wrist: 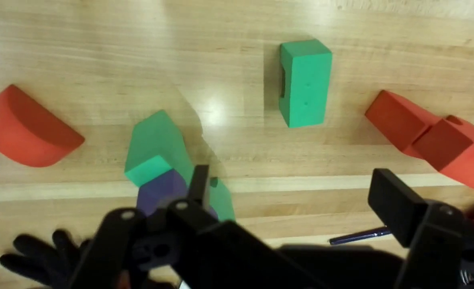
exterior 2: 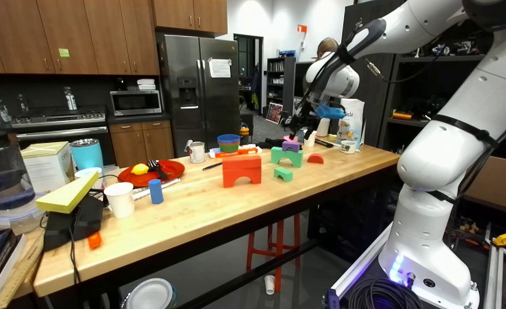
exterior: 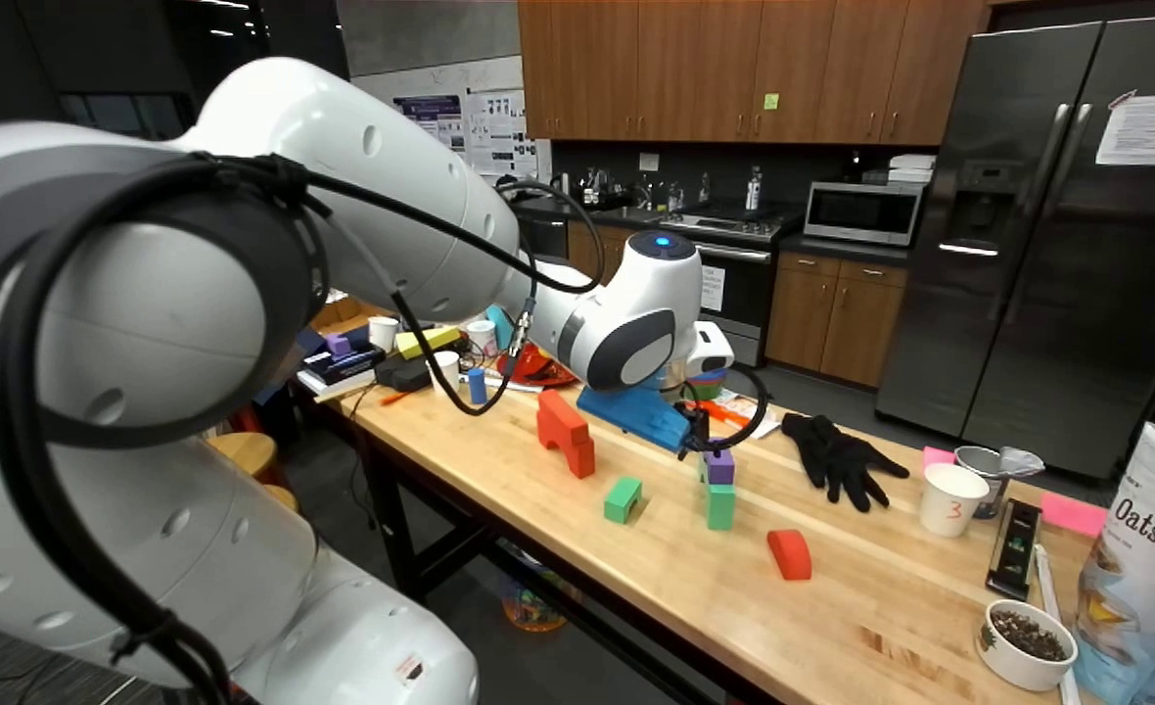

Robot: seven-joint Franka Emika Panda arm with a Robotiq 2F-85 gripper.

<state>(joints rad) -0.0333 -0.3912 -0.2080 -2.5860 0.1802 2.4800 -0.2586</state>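
Observation:
My gripper (wrist: 295,188) is open and empty above the table; it also shows in both exterior views (exterior: 697,441) (exterior 2: 301,126). Its left finger in the wrist view overlaps a green arch (wrist: 156,140) with a purple block (wrist: 162,190) on top; contact cannot be told. That stack stands upright in an exterior view, green arch (exterior 2: 296,160) below purple block (exterior 2: 290,146). A smaller green arch (wrist: 310,88) (exterior 2: 283,174) stands apart. Red arch-shaped pieces (wrist: 405,120) (exterior 2: 242,165) are stacked at the wrist view's right. A red half-round block (wrist: 32,128) (exterior: 790,555) lies at its left.
A black glove (exterior: 842,460) and a dark pen (wrist: 357,236) lie near the blocks. A red plate (exterior 2: 173,168), a blue cylinder (exterior 2: 155,191) and white cups (exterior 2: 121,199) stand towards one end. A paper cup (exterior: 951,499), small bowl (exterior: 1026,658) and oats bag (exterior: 1140,578) stand towards the other.

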